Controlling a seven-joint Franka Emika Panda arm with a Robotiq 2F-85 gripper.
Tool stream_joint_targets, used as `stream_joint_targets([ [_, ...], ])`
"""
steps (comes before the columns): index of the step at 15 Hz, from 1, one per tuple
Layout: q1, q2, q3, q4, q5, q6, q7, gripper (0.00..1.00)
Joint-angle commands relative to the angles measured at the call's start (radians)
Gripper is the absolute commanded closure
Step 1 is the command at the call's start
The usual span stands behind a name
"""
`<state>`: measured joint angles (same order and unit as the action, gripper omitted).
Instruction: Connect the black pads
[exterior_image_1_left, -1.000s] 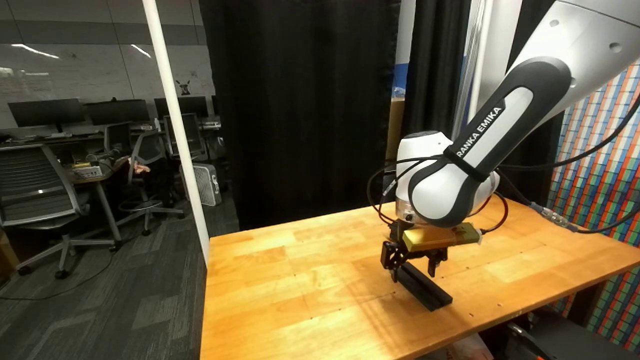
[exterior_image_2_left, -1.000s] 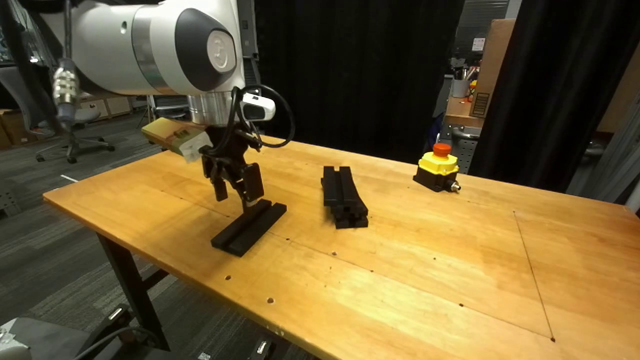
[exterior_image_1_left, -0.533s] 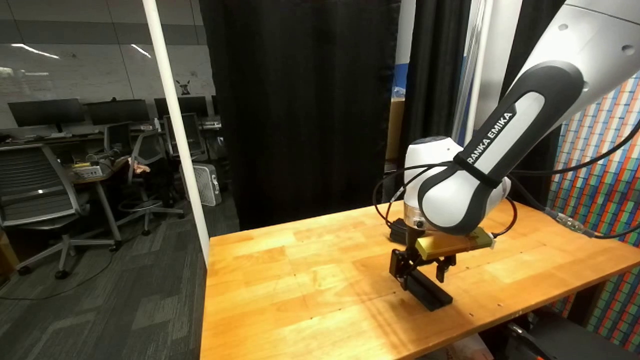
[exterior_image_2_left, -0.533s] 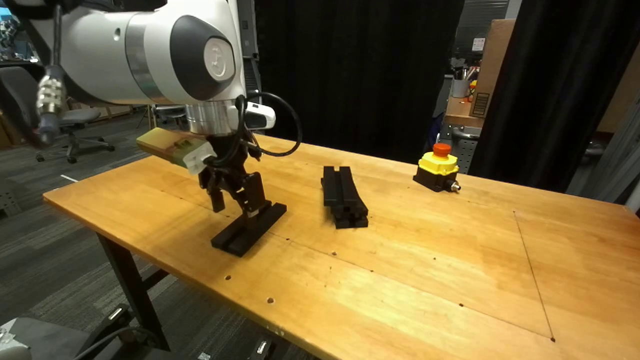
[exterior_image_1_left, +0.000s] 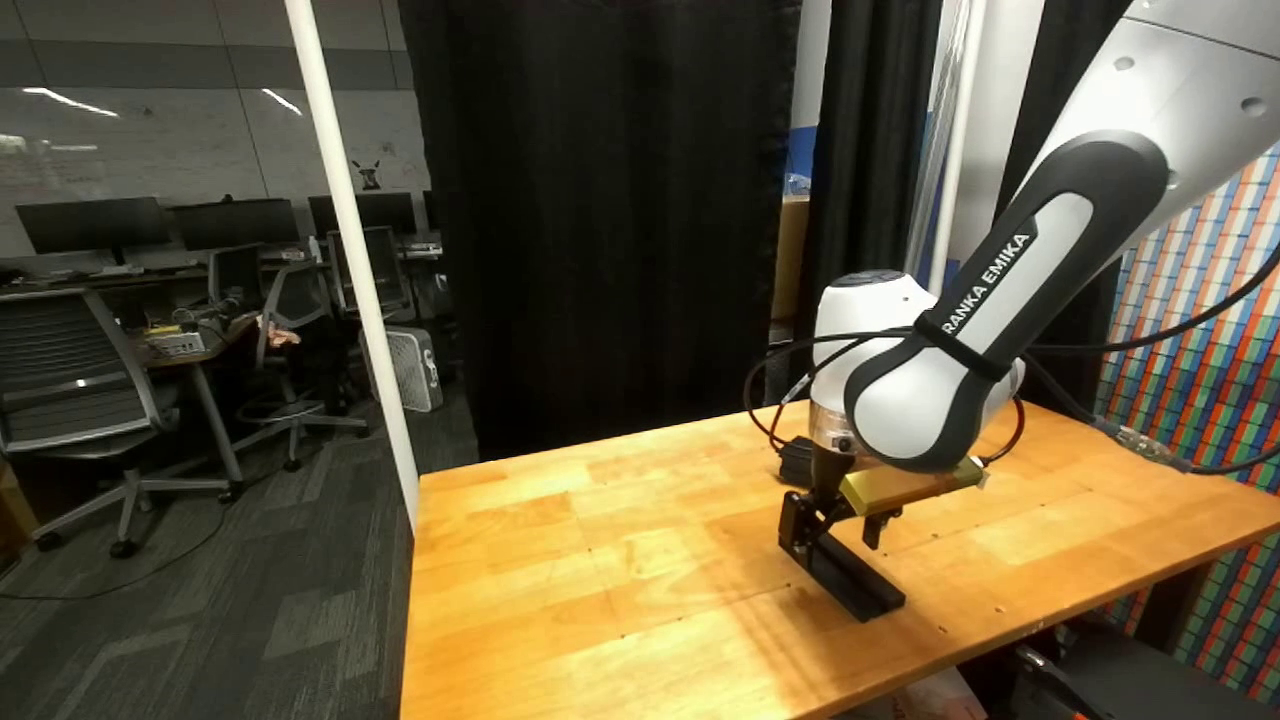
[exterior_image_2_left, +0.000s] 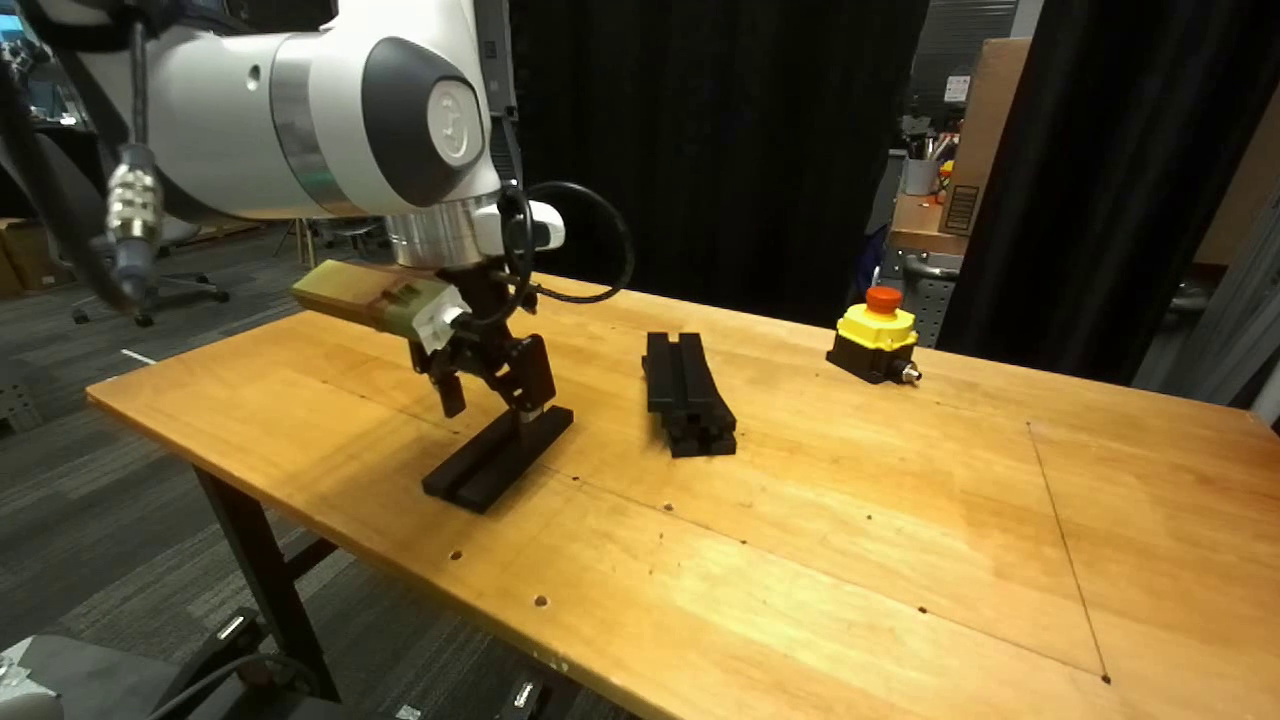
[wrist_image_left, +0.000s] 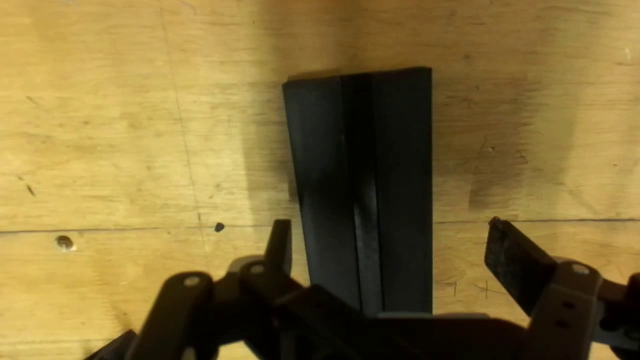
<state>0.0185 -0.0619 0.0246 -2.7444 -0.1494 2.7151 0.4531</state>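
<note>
A flat black pad (exterior_image_2_left: 478, 476) with a lengthwise groove lies on the wooden table (exterior_image_1_left: 620, 540); it also shows in an exterior view (exterior_image_1_left: 862, 588). A stack of more black pads (exterior_image_2_left: 688, 385) stands apart, its top piece turned askew over the lower ones. My gripper (exterior_image_2_left: 491, 410) is low over the far part of the single pad, also in an exterior view (exterior_image_1_left: 838, 547). In the wrist view the gripper (wrist_image_left: 388, 221) is open, one finger on each side of the pad (wrist_image_left: 357, 165), with a gap to both long edges. The pad's near end is hidden behind the gripper.
A yellow box with a red button and black base (exterior_image_2_left: 876, 335) stands at the back of the table. A dark piece (exterior_image_1_left: 797, 462), partly hidden by the wrist, lies behind the gripper. The front table edge (exterior_image_2_left: 380, 560) runs close to the single pad.
My gripper shifted toward the single pad's far end and turned a little. The pad and the stack have not moved.
</note>
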Motion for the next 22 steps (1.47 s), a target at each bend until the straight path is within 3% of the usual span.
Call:
stream_joint_targets([
  [1, -0.025, 0.019, -0.009, 0.0, 0.0, 0.074, -0.077, 0.0],
  [10, -0.036, 0.086, -0.042, 0.001, 0.041, 0.193, -0.231, 0.0],
  [17, -0.029, 0.097, -0.041, 0.001, 0.047, 0.199, -0.261, 0.0],
  [22, -0.027, 0.097, -0.029, 0.001, 0.115, 0.204, -0.346, 0.0],
])
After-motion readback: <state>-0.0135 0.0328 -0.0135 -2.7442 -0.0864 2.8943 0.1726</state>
